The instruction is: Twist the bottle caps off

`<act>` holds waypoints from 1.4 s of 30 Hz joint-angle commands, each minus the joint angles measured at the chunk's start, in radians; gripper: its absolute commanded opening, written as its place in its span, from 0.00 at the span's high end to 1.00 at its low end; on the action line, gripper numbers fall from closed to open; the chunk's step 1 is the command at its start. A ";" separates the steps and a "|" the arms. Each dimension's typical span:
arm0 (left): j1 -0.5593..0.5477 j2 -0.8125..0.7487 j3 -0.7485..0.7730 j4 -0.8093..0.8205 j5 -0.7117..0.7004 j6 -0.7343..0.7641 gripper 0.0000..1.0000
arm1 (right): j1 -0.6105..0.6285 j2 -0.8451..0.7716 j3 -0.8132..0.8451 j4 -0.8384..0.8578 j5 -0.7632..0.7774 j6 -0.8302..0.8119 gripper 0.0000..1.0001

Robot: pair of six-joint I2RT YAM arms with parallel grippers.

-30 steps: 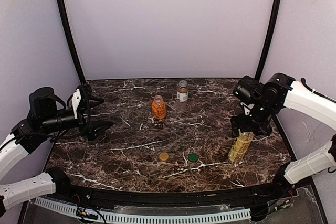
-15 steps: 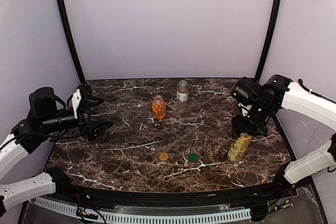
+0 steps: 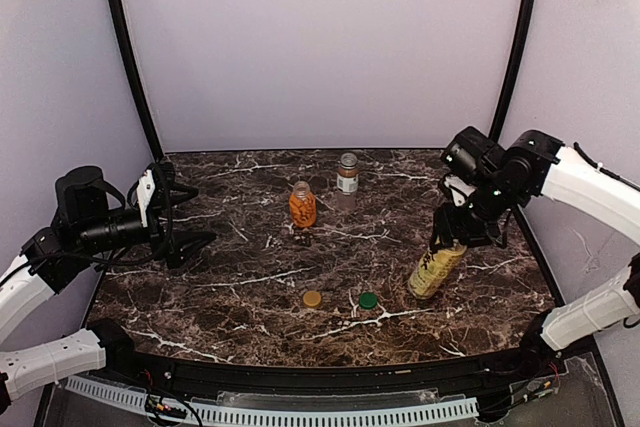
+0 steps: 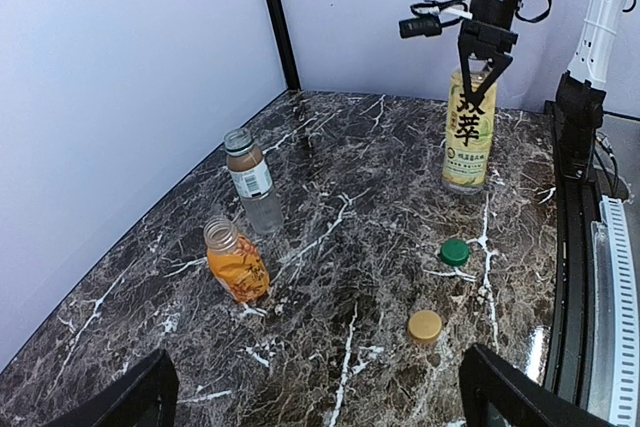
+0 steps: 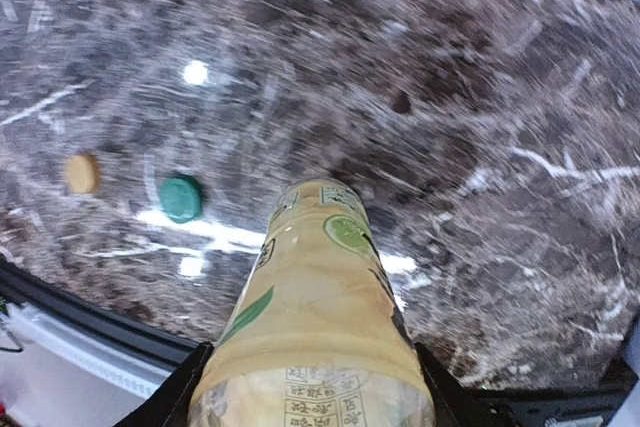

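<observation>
Moved left since a moment ago and now tilted near the green cap [image 3: 368, 300]: yellow-labelled bottle [image 3: 435, 272], clamped at the neck by the right gripper [image 3: 452, 241]. Probably being brought within reach for unscrewing. Spread wide, empty, well apart: left gripper [image 3: 200, 215].

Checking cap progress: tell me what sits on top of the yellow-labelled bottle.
The right gripper straddles the top of the yellow-labelled bottle, closed on either side of the neck. It covers the mouth, so whether a cap is there cannot be seen.
</observation>
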 commanded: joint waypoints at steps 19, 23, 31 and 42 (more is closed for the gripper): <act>0.002 0.155 0.209 -0.326 -0.155 0.316 0.01 | 0.283 0.790 1.076 0.543 -0.596 -0.273 0.67; 0.002 0.175 0.213 -0.300 -0.164 0.350 0.01 | 0.291 0.760 0.997 0.599 -0.630 -0.255 0.68; -0.020 0.223 0.241 -0.286 -0.173 0.333 0.15 | 0.317 0.758 0.947 0.648 -0.626 -0.242 0.68; -0.019 0.192 0.255 -0.291 -0.091 0.281 0.63 | 0.318 0.756 0.937 0.668 -0.621 -0.240 0.47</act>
